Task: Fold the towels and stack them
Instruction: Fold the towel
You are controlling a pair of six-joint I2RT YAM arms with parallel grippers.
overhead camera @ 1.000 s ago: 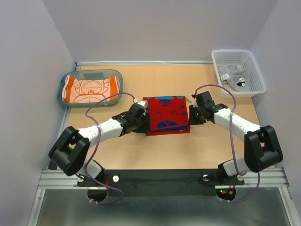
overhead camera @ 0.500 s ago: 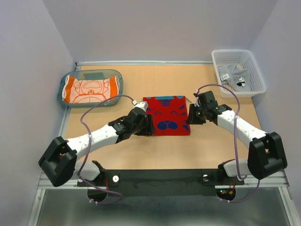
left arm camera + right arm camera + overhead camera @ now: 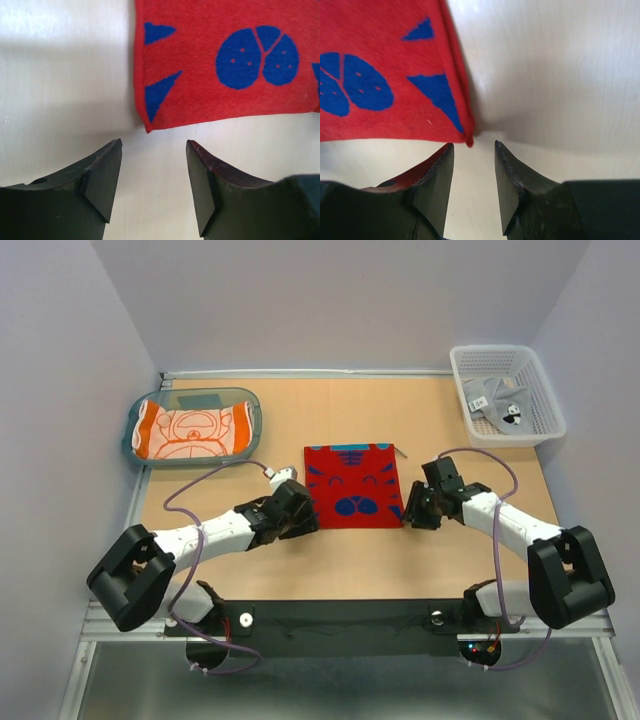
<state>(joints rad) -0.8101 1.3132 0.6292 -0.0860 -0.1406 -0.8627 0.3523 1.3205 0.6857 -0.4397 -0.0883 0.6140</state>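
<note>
A red towel with blue marks [image 3: 351, 485] lies folded flat mid-table. My left gripper [image 3: 304, 522] sits just off its near-left corner, open, nothing between the fingers; the left wrist view shows that corner of the red towel [image 3: 220, 65] just beyond my left gripper [image 3: 154, 150]. Off the near-right corner my right gripper [image 3: 410, 517] is open and empty too; in the right wrist view the corner of the red towel [image 3: 385, 85] hangs just past my right gripper [image 3: 474, 147]. An orange towel [image 3: 192, 430] lies in the teal tray. A grey towel [image 3: 492, 400] is bunched in the white basket.
The translucent teal tray [image 3: 135, 445] stands at the back left. The white mesh basket [image 3: 545, 410] stands at the back right. Side walls close in the table on left and right. Both arm bases sit on the black rail at the near edge.
Both grippers have let go of the red towel's side edges and pulled back toward the near edge, their jaws opening. The towel now lies flat and free.
</note>
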